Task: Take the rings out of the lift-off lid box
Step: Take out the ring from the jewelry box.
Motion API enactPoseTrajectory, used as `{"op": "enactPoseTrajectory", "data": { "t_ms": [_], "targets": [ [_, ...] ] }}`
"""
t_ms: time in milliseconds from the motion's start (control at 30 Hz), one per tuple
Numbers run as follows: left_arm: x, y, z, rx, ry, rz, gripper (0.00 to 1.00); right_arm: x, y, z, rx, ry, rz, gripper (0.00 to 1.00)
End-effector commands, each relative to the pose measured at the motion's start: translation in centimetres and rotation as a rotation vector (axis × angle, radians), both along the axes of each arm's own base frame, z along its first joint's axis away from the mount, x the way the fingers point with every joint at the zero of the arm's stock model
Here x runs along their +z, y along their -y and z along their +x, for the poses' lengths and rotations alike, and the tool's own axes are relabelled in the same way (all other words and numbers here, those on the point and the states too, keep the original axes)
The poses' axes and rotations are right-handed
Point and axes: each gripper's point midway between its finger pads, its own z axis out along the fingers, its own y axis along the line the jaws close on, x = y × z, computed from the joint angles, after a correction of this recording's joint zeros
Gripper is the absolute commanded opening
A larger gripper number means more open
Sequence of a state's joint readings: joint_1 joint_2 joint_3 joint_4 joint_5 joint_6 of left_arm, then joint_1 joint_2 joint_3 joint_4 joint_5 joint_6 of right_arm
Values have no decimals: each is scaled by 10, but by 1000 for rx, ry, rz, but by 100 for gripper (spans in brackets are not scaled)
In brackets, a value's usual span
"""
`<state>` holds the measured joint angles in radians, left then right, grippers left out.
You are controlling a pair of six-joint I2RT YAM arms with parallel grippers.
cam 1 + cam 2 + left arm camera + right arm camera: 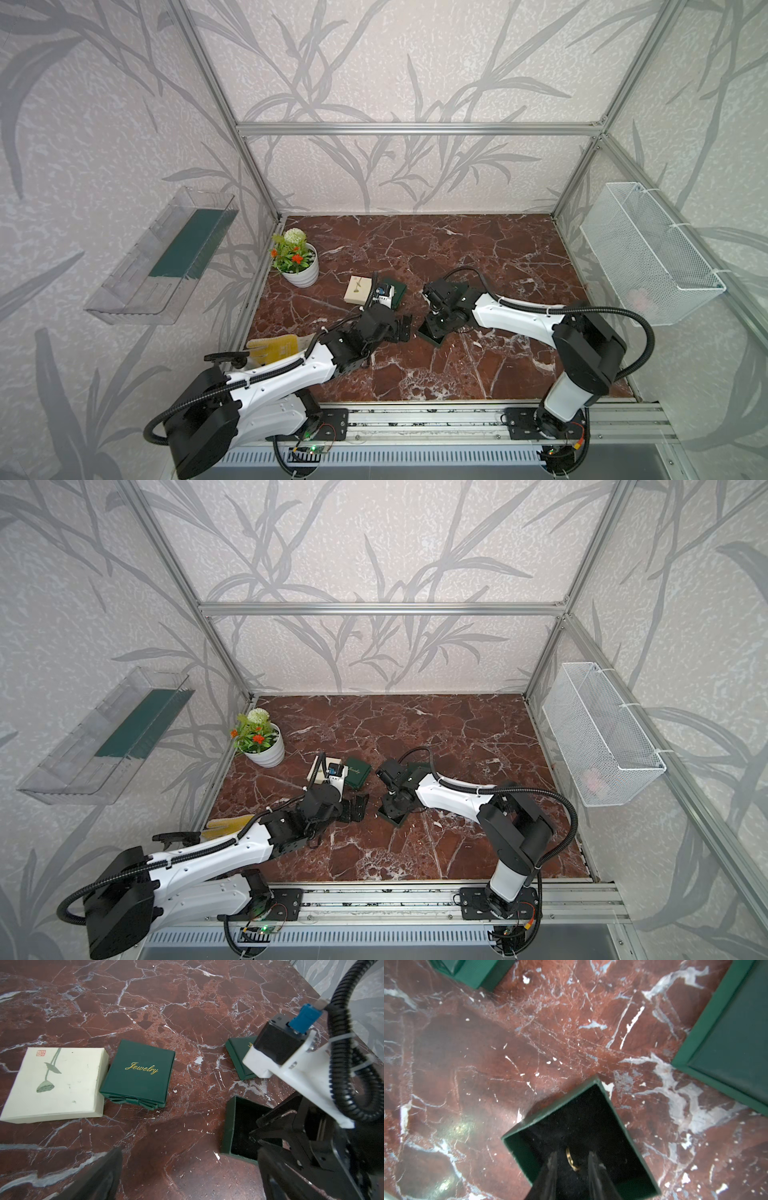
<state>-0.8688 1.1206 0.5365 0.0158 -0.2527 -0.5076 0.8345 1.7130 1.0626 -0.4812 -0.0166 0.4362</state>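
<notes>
The lift-off lid box [517,1151] is dark green with a black lining. It stands open on the marble, and both top views show it [436,343] [395,821]. One thin gold ring [572,1159] lies inside it; I see no other. My right gripper [572,1154] reaches down into the box, its two fingers on either side of the ring, a narrow gap apart and not touching it. The green lid [726,1032] lies apart on the table. My left gripper [187,1167] hovers wide open and empty just left of the box [227,1126].
A closed green "Jewelry" box [138,1072] and a cream box [56,1082] sit side by side behind my left gripper. A white flower pot [301,272] stands at the back left. A yellow glove [274,347] lies at the left edge. A wire basket [648,253] hangs on the right wall.
</notes>
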Motion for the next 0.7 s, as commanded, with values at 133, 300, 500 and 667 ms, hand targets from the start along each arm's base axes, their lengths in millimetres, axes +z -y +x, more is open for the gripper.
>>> {"op": "enactPoseTrajectory", "data": {
  "t_ms": [133,300,500,667],
  "targets": [
    [3,6,5,-2,1,-6,99,-8,3,-7,12,-19,-54,28],
    [0,6,6,-2,-7,3,99,-17,4,-12,9,-47,-55,24],
    [-4,9,8,-4,-20,8,99,-20,14,-11,-15,-30,-102,20],
    [-10,13,8,-13,-41,20,99,-22,16,-12,-17,-28,-110,15]
  ]
}}
